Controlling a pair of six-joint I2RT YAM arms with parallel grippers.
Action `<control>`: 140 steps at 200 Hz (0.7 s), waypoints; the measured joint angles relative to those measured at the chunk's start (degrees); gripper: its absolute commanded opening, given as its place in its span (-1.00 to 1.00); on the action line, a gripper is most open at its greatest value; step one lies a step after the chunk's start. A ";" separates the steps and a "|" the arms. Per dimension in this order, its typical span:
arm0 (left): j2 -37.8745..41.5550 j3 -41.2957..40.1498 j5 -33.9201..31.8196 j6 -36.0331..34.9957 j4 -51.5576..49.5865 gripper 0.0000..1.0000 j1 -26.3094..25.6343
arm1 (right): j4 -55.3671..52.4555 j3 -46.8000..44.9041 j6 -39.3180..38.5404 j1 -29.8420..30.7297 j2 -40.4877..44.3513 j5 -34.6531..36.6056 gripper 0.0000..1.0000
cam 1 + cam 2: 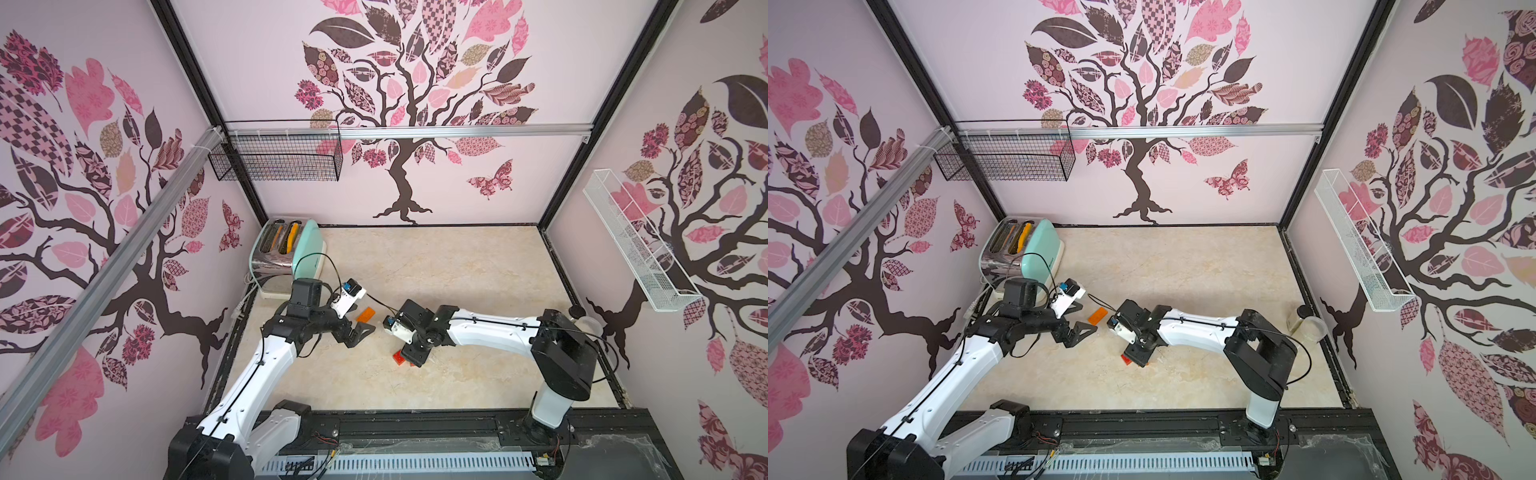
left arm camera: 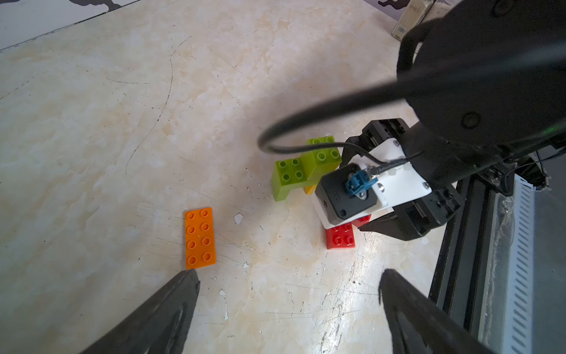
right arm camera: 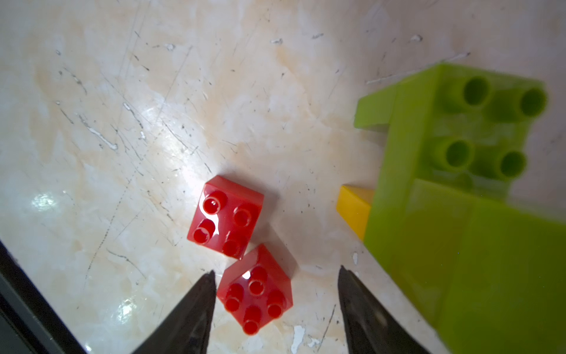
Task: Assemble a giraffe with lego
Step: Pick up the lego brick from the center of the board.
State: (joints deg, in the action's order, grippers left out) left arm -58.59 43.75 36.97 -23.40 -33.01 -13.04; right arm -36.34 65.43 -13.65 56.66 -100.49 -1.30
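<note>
One orange brick [image 1: 366, 314] lies flat, studs up — long axis diagonal to table [image 1: 457, 282].

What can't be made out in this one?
- green stack: missing from both top views, hidden under the right arm; the right wrist view blurs it and the picture's edge cuts it off.
- yellow brick: mostly covered by the green stack in both wrist views.
- red bricks: one is nearly hidden behind the right arm's camera in the left wrist view; the top views show only a sliver beside the right claw.
- jar: too small to tell its contents.
</note>
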 measured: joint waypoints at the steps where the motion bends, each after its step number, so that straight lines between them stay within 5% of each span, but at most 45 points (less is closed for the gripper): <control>1: 0.00 0.00 0.00 0.00 -0.02 0.96 0.00 | 0.00 0.00 0.00 0.02 -0.04 0.00 0.27; 140: -0.28 -0.37 0.50 0.04 0.39 0.96 0.20 | -2.47 -1.73 -0.57 1.73 -1.36 -1.46 -0.12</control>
State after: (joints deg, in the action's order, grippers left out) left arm -58.87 43.38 37.47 -23.35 -32.62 -12.84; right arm -38.81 63.70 -14.22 58.39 -101.84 -2.76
